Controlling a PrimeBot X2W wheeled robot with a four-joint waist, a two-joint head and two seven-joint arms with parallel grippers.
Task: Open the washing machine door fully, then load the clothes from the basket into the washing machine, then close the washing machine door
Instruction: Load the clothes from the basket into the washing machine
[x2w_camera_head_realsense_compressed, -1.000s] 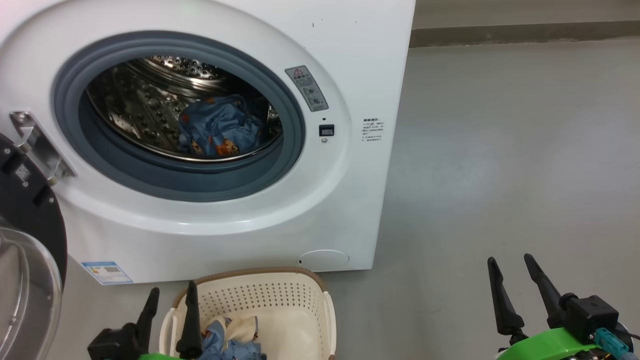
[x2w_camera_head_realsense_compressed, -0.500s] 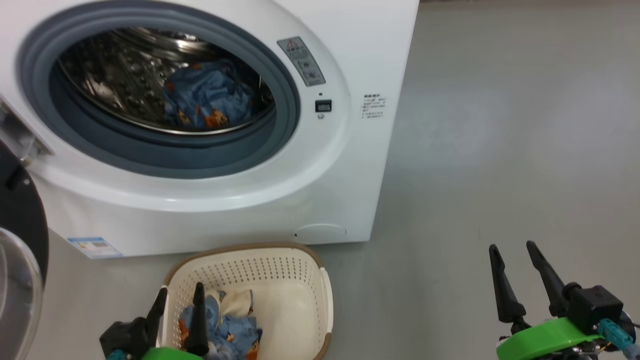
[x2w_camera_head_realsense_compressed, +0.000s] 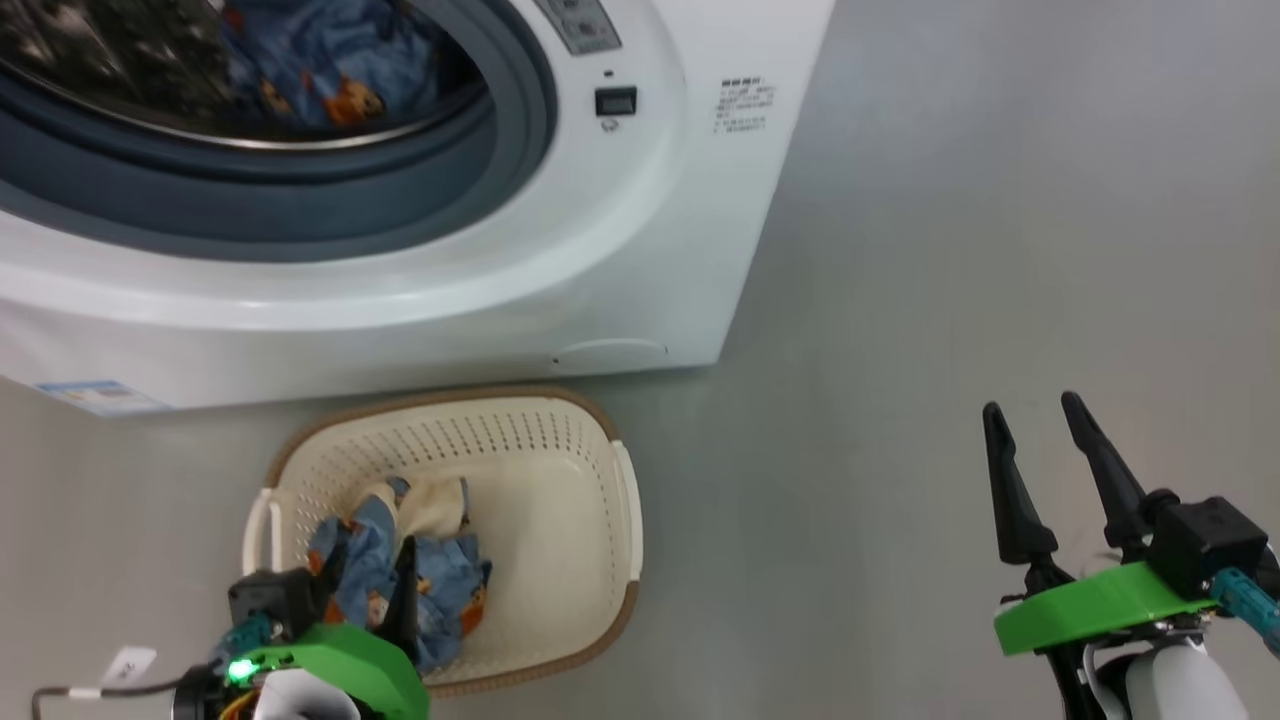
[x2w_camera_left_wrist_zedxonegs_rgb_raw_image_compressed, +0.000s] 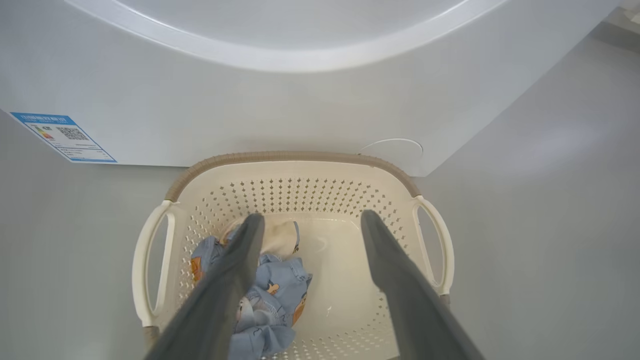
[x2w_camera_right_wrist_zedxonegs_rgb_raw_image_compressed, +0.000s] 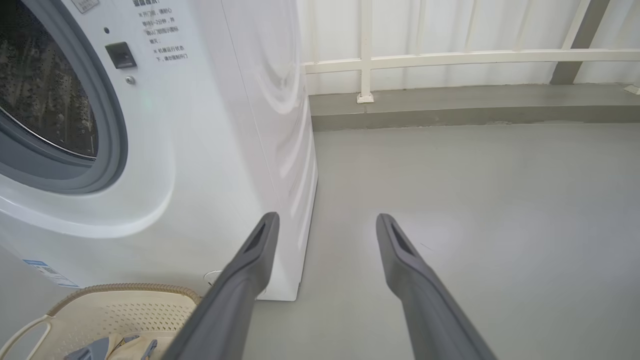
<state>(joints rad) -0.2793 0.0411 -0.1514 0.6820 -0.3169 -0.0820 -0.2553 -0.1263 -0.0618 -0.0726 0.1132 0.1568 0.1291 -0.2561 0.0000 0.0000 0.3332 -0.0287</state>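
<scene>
Left gripper (x2w_camera_left_wrist_zedxonegs_rgb_raw_image_compressed: 311, 217) above clothes (x2w_camera_left_wrist_zedxonegs_rgb_raw_image_compressed: 272, 295) in basket (x2w_camera_left_wrist_zedxonegs_rgb_raw_image_compressed: 290, 156)

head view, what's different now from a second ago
The camera tilted down, so the washing machine slid up the picture. The left gripper came down toward the clothes in the basket, open, gripping nothing. The right gripper stayed open over the floor; the clothes lie unmoved.

We have the basket (x2w_camera_head_realsense_compressed: 560, 480) on the floor (x2w_camera_head_realsense_compressed: 950, 250) just before the washer (x2w_camera_head_realsense_compressed: 640, 230). Clothes (x2w_camera_head_realsense_compressed: 450, 585) lie in the basket's left half, and more lie in the washer's drum (x2w_camera_head_realsense_compressed: 90, 60). Our left gripper (x2w_camera_left_wrist_zedxonegs_rgb_raw_image_compressed: 311, 220) hangs above the basket's clothes; our right gripper (x2w_camera_head_realsense_compressed: 1031, 405) is well apart to the right, above the floor.
</scene>
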